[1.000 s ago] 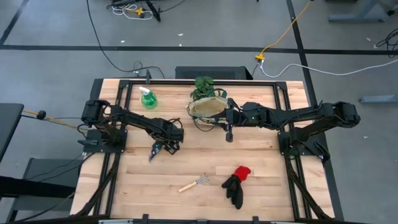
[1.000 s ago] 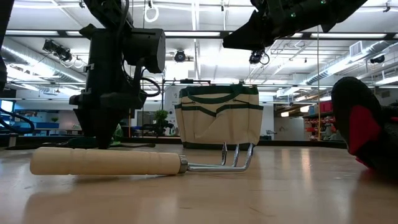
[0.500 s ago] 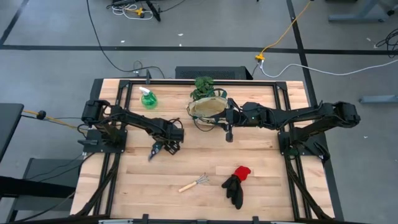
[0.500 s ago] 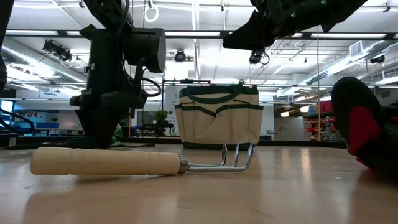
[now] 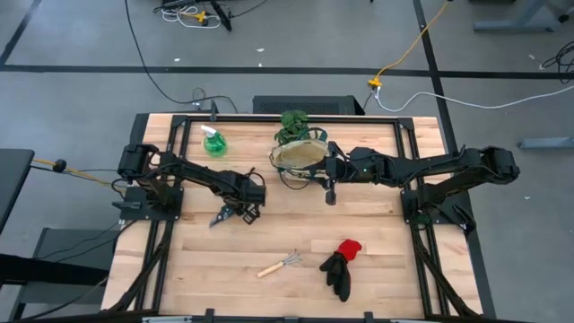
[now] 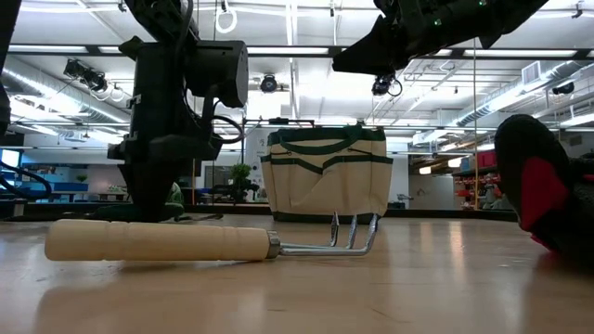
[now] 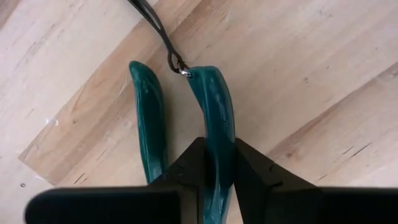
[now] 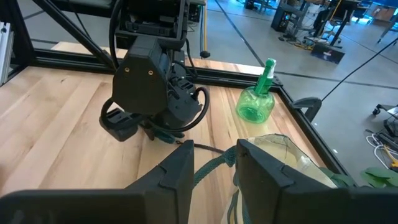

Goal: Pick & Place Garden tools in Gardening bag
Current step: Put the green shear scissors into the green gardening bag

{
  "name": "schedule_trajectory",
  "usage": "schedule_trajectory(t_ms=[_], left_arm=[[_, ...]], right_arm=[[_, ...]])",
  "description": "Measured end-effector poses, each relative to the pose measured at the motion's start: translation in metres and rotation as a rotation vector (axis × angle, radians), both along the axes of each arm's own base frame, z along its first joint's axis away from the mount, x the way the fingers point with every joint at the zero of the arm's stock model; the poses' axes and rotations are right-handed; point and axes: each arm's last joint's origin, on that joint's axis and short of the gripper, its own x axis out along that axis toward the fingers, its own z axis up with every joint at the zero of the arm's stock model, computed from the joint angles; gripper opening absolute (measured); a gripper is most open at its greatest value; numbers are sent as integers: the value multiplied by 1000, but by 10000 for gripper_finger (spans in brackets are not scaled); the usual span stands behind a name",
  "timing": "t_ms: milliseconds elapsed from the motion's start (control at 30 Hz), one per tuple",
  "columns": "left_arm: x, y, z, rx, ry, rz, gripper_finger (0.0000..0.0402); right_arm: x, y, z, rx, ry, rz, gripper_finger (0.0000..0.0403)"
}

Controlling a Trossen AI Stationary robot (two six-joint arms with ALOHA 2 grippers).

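The pruning shears [image 5: 221,219] are left of centre, showing two teal handles and a black cord [image 7: 155,28] in the left wrist view. My left gripper [image 5: 235,213] stands over them, shut on one handle. The cream gardening bag [image 5: 300,159] with green trim stands upright on its base at the far middle. My right gripper [image 5: 323,170] hangs at the bag's right rim, fingers apart, with the bag's green handle strap [image 8: 214,165] showing between them. My left gripper pinches one teal handle [image 7: 214,118] of the shears between its two fingers, which point down from above, one on each side. The other handle [image 7: 148,112] stays free beside it. Whether the shears are clear of the table I cannot tell. My right gripper: I cannot tell whether its fingers [image 8: 180,171] touch the strap.
A green spray bottle [image 5: 213,143] stands at the far left. A wooden-handled hand rake [image 5: 280,264] and red-and-black gloves [image 5: 342,266] lie near the front edge. A green leafy thing [image 5: 292,124] sits behind the bag. Bare wood lies between the shears and the bag.
Under my left gripper the shears have turned a little, their free end swinging toward the left edge. My right gripper and the bag have kept still.
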Motion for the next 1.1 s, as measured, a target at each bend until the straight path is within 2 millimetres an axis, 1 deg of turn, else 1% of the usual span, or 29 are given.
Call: schedule_trajectory(t_ms=[267, 400, 533, 833, 1100], left_arm=[[0, 0, 2, 11, 23, -53, 61], [4, 0, 13, 38, 48, -73, 61], [9, 0, 32, 83, 87, -105, 61], [31, 3, 84, 237, 33, -201, 61], [40, 8, 131, 394, 8, -239, 61]], right_arm=[[0, 0, 0, 0, 0, 0, 123], [0, 0, 0, 0, 0, 0, 123], [0, 0, 0, 0, 0, 0, 123], [0, 0, 0, 0, 0, 0, 123], [0, 0, 0, 0, 0, 0, 123]])
